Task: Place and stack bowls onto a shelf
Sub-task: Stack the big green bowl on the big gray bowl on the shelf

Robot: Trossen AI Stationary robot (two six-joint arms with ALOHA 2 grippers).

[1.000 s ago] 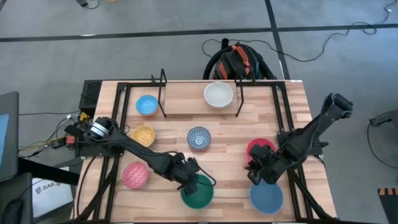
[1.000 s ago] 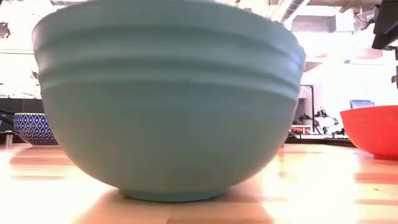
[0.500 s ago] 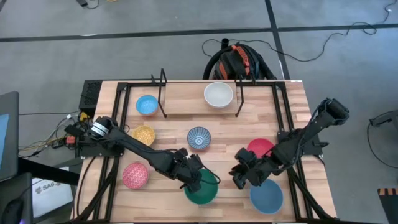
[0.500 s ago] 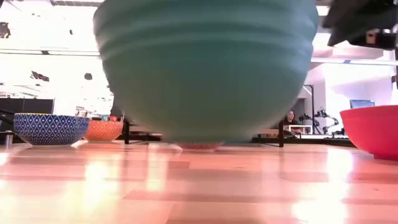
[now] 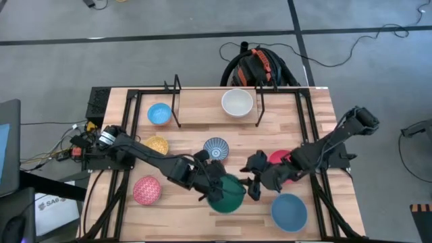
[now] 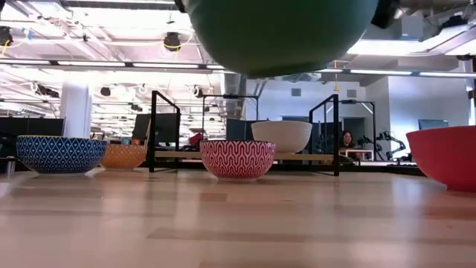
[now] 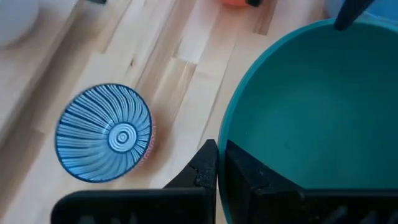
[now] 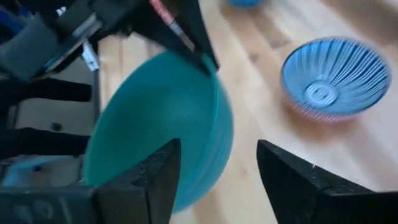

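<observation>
Green bowl (image 5: 226, 192) is off the table, lifted near the front-centre; low view shows its underside (image 6: 279, 33) hanging well above the wood. Left gripper (image 5: 210, 183) holds it, fingers pinched narrow on the rim at the bowl's 11 o'clock: left wrist view has one finger (image 7: 202, 171) outside the wall, the other inside, w/ the teal interior (image 7: 311, 112) filling the right part of that view.

Right gripper (image 5: 254, 183) sits just beside the bowl at its 3 o'clock, fingers (image 8: 155, 171) spread wide, nothing between them; the bowl (image 8: 161, 124) lies just ahead of them, tilted in that view.

Blue-white patterned bowl (image 5: 216, 150) on the table at 12 o'clock of the green one, near. Red bowl (image 5: 282, 160) at approx 2 o'clock, partly under the right arm. Larger blue bowl (image 5: 289, 211) at 4 o'clock. Pink speckled bowl (image 5: 147, 190) at 9 o'clock, well apart. Yellow bowl (image 5: 156, 145) at 10 o'clock.

Shelf (image 5: 177, 101) at the table's far edge, black rod posts upright; white bowl (image 5: 237, 102) sits between its posts, light blue bowl (image 5: 159, 113) just outside the left post.
</observation>
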